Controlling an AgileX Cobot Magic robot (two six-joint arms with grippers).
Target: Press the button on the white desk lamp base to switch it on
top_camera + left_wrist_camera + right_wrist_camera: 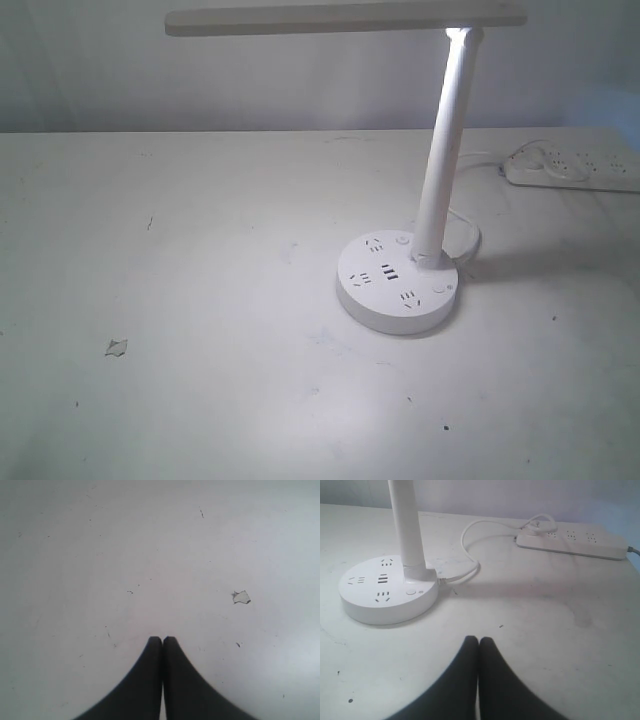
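Observation:
The white desk lamp (446, 140) stands right of centre, its flat bar head (345, 20) glowing where it meets the slanted pole. Its round white base (397, 283) carries outlet holes, three dark USB slots and a small round button (437, 290). The right wrist view shows the same base (387, 595) and button (410, 591). My right gripper (478, 639) is shut and empty, over bare table some way short of the base. My left gripper (162, 638) is shut too, above bare table with nothing held. Neither gripper appears in the exterior view.
A long white power strip (572, 168) lies at the back right, also seen as the power strip (571, 543) in the right wrist view. A white cable (470, 550) loops from it to the base. A small paper scrap (116, 347) lies on the table's left.

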